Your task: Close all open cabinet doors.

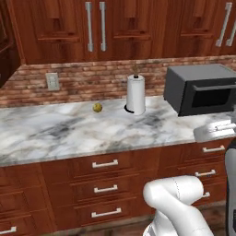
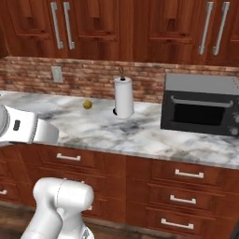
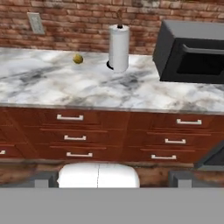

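While hanging low before the counter (image 3: 109, 94), looks along the gripper (image 3: 112, 177) at drawer fronts (image 3: 74, 138) and marble above. Fingertips (image 3: 43, 178) stand wide apart at the bottom of the hand view, nothing between them; spread fully or nearly so, with white robot body showing in the gap.

Above the brick backsplash (image 1: 92, 80), cabinet doors (image 1: 60, 27) run in a flat row, bar handles (image 1: 89, 26) paired close at the meeting edges. From the right base view, doors (image 2: 98, 23) lie flush with one another, no edge swung out over the counter. At the far left of the left base view, a darker panel (image 1: 7, 46) angles toward the camera; cannot tell whether that is an open door or a side wall.

On the marble: paper towel roll (image 1: 136, 94) upright near the backsplash, small yellowish ball (image 1: 97, 107) to its left and apart from it, microwave (image 2: 200, 105) to its right, front face set back from the counter edge. Outlet (image 1: 52, 81) on the brick at left. Broad bare marble toward the front edge, between ball and arm (image 2: 28, 128).
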